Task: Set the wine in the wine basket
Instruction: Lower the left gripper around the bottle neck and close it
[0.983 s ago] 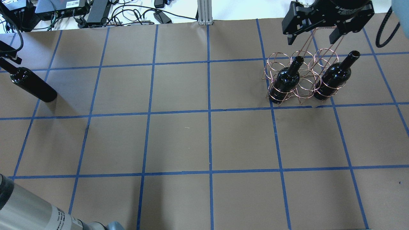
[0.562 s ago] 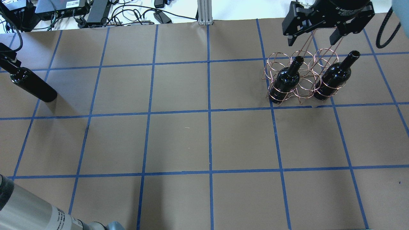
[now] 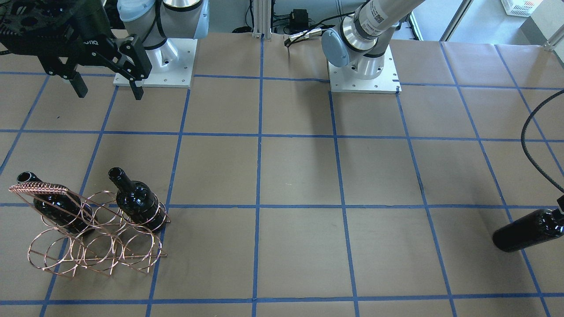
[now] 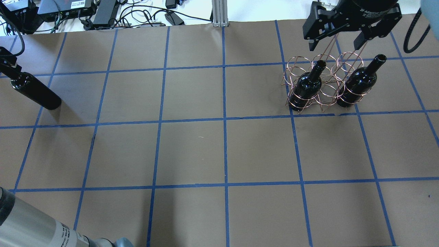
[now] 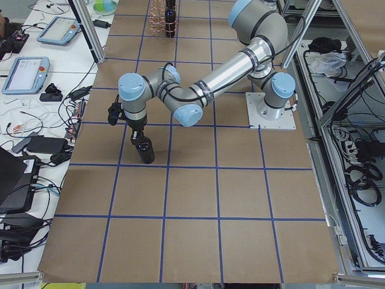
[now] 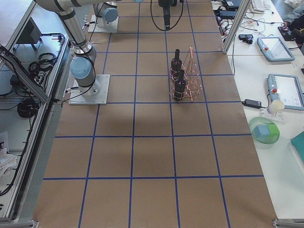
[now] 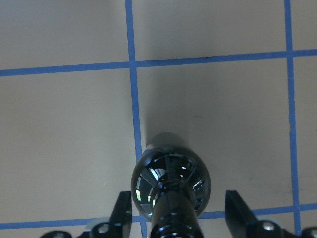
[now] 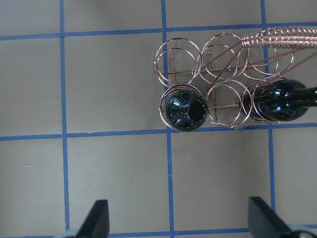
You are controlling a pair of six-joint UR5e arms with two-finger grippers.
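Observation:
The wine basket [image 4: 322, 85], a copper wire rack, stands at the far right and also shows in the front view [image 3: 88, 246]. It holds two black bottles upright, one [image 4: 308, 85] in a near ring and the other [image 4: 358, 84] beside it. A third wine bottle [image 4: 34, 92] stands on the table at the far left. My left gripper [image 7: 178, 213] straddles its neck, and a gap shows on each side of the neck. My right gripper [image 4: 337, 39] is open and empty, above the basket's far side.
Cables and boxes [image 4: 103, 13] and an aluminium post [image 4: 219, 13] line the far edge. The arm bases [image 3: 363, 75] stand at the robot's side. Brown paper with blue tape squares covers the table [image 4: 223, 154].
My right gripper has stayed still above the basket. My left gripper has begun to close at the bottle's neck. No bottle has moved.

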